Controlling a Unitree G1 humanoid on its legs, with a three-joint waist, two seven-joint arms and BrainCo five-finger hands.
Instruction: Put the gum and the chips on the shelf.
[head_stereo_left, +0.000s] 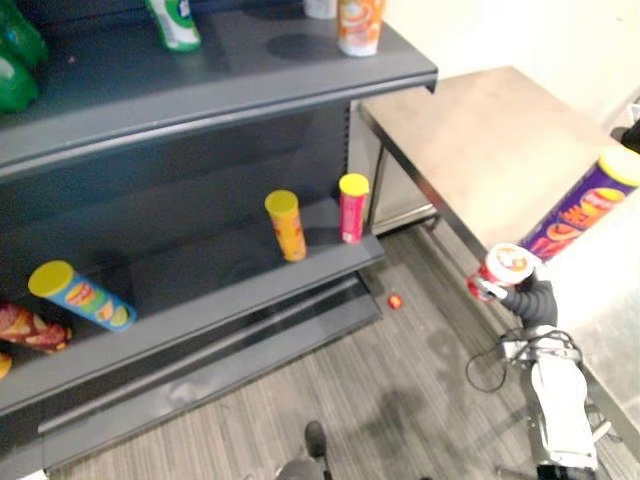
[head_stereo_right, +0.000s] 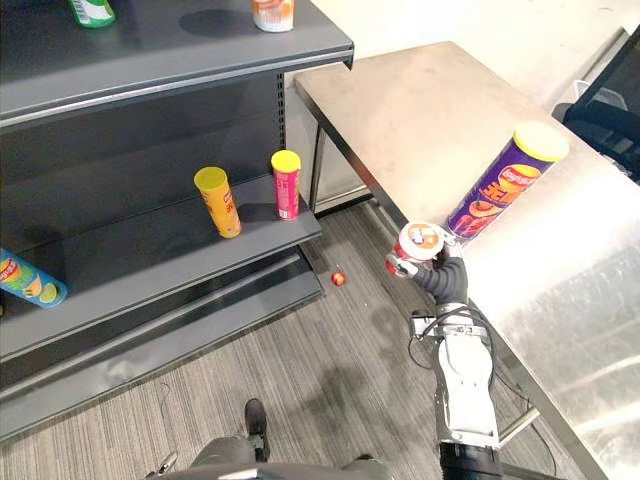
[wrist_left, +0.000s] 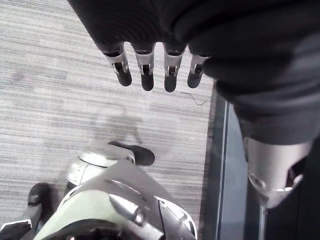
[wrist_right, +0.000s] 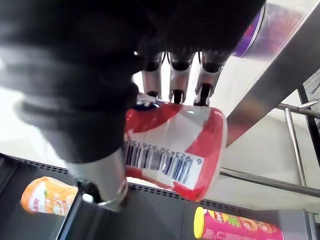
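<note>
Grey plank floor (head_stereo_right: 330, 370) runs between a dark shelf unit (head_stereo_left: 250, 290) and a steel table (head_stereo_right: 420, 110). The right hand (head_stereo_right: 445, 278) is raised at the table's near edge, its fingers (wrist_right: 172, 85) curled over a red-and-white gum tub (head_stereo_right: 422, 243) and its thumb pressed against the opposite side, so the tub is gripped clear of the table. Just beyond this hand, on the table's surface, stands the purple chips can (head_stereo_right: 505, 180) with a yellow lid; whether it touches the tub cannot be told. Well away to this hand's left, a yellow can (head_stereo_left: 286, 225) and a pink can (head_stereo_left: 353, 207) stand on the shelf's lower board, and a small red object (head_stereo_left: 395, 300) lies on the floor between. The left hand (wrist_left: 146, 70) hangs over the floor, fingers loosely extended and holding nothing.
</note>
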